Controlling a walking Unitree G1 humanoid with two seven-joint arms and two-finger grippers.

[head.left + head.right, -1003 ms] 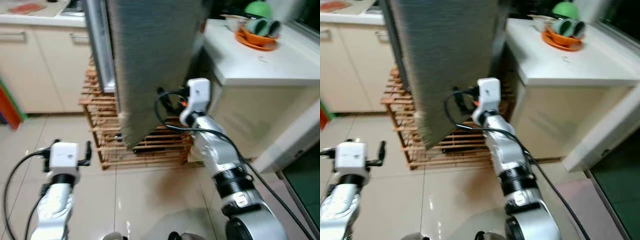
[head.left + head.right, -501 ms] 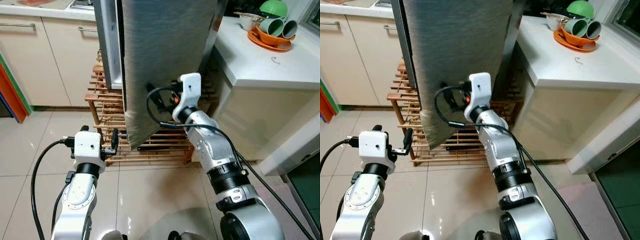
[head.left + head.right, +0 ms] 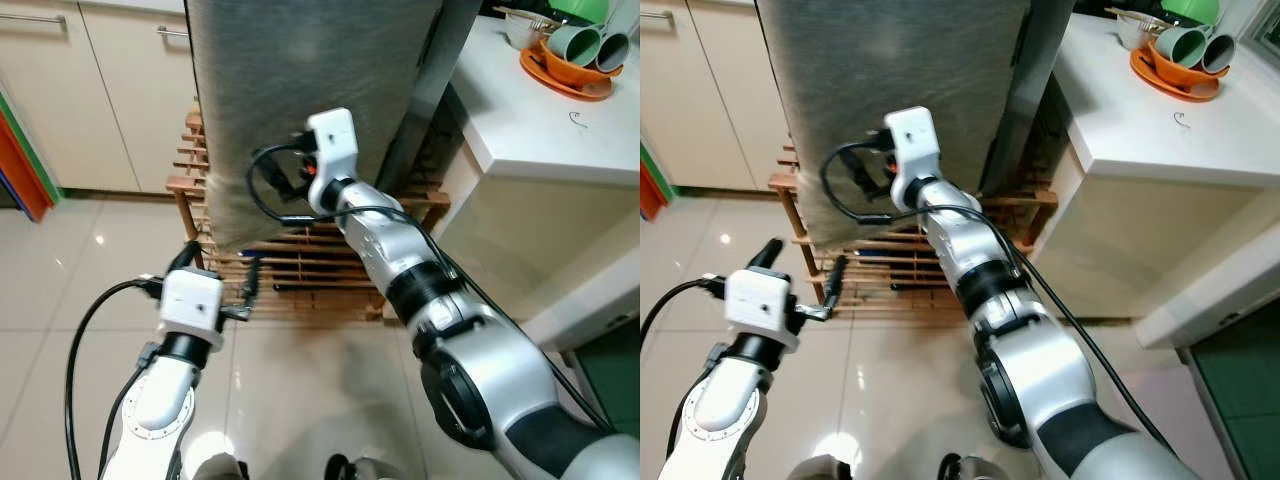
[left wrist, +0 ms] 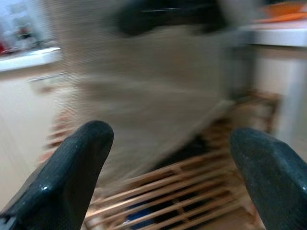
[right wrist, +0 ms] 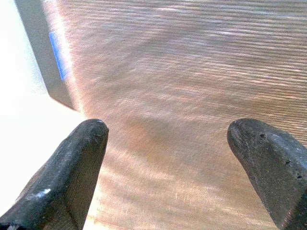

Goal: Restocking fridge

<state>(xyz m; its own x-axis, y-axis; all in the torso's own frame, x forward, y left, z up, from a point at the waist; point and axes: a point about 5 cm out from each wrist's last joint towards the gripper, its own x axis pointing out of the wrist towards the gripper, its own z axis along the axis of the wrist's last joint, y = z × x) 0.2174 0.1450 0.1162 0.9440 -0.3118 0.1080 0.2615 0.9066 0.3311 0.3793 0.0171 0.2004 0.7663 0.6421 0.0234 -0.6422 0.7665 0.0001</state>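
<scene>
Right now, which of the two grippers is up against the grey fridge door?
The right gripper, raised against the grey fridge door. The left gripper hangs lower, before the wooden rack.

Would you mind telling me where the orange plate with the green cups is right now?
The orange plate sits at the far right of the head views, on the white counter beside the grey fridge door, with green cups lying on it.
</scene>
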